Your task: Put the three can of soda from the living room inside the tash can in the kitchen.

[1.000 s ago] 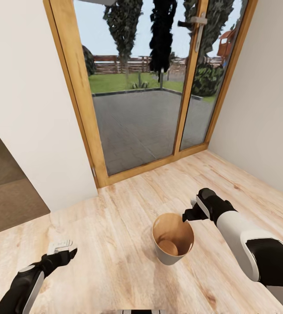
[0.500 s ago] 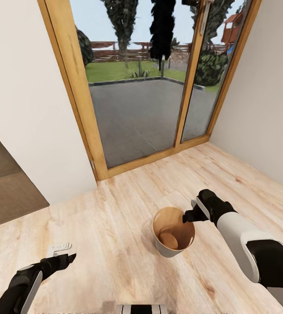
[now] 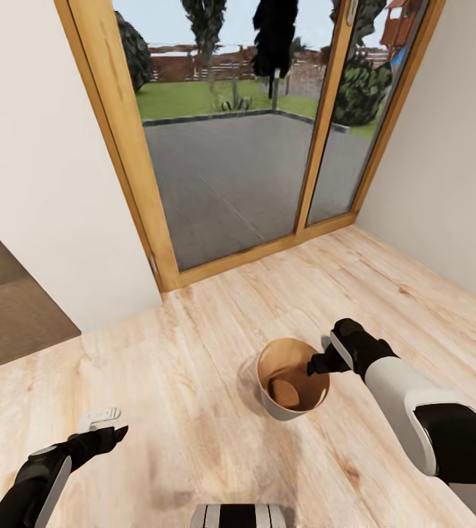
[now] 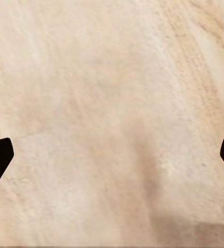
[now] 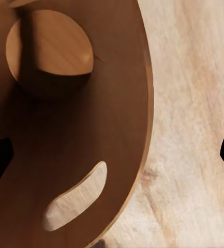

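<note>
One tash can (image 3: 293, 378), two wide-spread grippers.

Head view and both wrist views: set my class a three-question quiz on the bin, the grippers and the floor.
1. True or false: the trash can lies tipped over on the wood floor.
2. Which gripper hangs at the bin's rim? A) left gripper B) right gripper
3. Fill in: the bin's inside is tan-brown ____.

Key: 1 false, it stands upright; 2 B; 3 wood. Both grippers' fingers are spread and hold nothing.
</note>
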{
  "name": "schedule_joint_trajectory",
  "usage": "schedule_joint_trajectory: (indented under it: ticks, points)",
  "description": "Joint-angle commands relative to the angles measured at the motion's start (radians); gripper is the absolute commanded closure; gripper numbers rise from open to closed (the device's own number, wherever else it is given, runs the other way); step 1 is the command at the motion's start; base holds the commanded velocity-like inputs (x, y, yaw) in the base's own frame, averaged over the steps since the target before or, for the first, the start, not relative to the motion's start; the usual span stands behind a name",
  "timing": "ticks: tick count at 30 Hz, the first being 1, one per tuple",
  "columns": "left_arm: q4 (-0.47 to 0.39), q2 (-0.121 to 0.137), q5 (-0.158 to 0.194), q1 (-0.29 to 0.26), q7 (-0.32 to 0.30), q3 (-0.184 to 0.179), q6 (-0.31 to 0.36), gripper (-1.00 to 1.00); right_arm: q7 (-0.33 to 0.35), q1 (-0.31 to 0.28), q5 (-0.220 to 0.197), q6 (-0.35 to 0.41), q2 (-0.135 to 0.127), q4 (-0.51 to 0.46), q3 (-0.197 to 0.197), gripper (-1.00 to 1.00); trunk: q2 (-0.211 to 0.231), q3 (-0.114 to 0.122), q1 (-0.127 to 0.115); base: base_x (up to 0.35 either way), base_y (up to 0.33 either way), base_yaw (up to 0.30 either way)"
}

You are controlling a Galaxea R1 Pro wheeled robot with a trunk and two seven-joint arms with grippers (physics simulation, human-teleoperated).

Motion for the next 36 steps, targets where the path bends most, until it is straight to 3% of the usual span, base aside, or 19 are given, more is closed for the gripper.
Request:
schedule_joint_trajectory:
  ticks: [1, 8, 36]
  points:
    - [0.0, 0.0, 0.0, 0.0, 0.0, 0.0, 0.0, -1.0, 0.0, 0.0, 0.0, 0.0, 0.0, 0.0, 0.0, -1.0, 0.0, -0.004, 0.0, 0.0, 0.0, 0.0]
    - [0.0, -0.001, 0.0, 0.001, 0.002, 0.0, -0.003, -1.0, -0.001, 0.0, 0.0, 0.0, 0.002, 0.001, 0.001, -1.0, -0.002, -0.031, 0.004, 0.0, 0.0, 0.0]
    - [0.0, -0.001, 0.001, 0.003, 0.001, -0.003, -0.056, -1.0, -0.001, 0.005, 0.001, 0.0, 0.002, 0.001, 0.002, -1.0, -0.002, -0.031, 0.004, 0.002, -0.026, 0.0]
